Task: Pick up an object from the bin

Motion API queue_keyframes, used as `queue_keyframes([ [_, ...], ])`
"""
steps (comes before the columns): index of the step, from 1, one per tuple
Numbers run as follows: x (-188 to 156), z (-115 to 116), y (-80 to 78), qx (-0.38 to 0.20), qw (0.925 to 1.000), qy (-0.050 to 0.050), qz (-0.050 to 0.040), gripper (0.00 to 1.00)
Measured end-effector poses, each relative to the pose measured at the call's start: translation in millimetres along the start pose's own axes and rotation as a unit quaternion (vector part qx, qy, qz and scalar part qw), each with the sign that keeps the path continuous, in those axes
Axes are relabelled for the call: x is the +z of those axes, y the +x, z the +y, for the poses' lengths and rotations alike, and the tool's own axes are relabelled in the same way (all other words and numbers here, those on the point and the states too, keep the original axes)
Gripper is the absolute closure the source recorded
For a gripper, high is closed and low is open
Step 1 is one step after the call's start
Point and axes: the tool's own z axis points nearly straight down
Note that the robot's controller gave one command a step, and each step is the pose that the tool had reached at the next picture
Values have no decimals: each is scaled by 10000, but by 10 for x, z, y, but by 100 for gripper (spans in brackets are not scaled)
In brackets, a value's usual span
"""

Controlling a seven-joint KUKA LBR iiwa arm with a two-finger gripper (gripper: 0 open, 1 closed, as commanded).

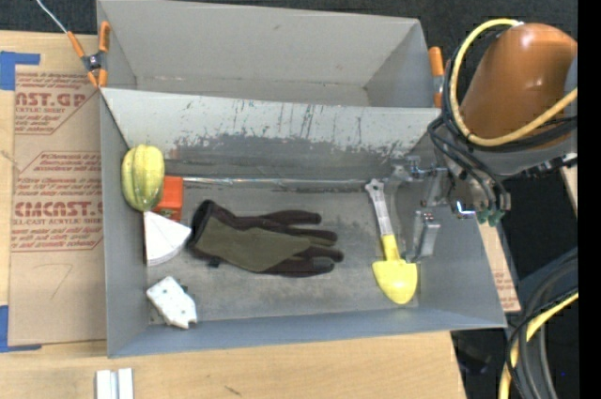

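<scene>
Near the bin's (282,59) right wall, camera view: gripper (405,247) sits low, fingers spread apart, nothing clamped between them. Yellow rounded piece (396,283) lies just by the fingertips, toward the front edge. Judged: positioned for a grasp; closing and lifting not yet done. No legible writing on the bin's contents.

Robotics lab: grey metal bin (263,50) on wooden bench (282,369), cabled arm (521,78) alongside.
</scene>
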Motion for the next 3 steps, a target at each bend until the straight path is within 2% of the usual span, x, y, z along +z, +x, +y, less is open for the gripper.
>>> queue_keyframes([
  [1,-44,4,-16,-8,10000,5,-41,0],
  [2,416,160,-37,-983,9951,14,-65,0],
  [3,946,429,-277,-897,9960,1,-46,0],
])
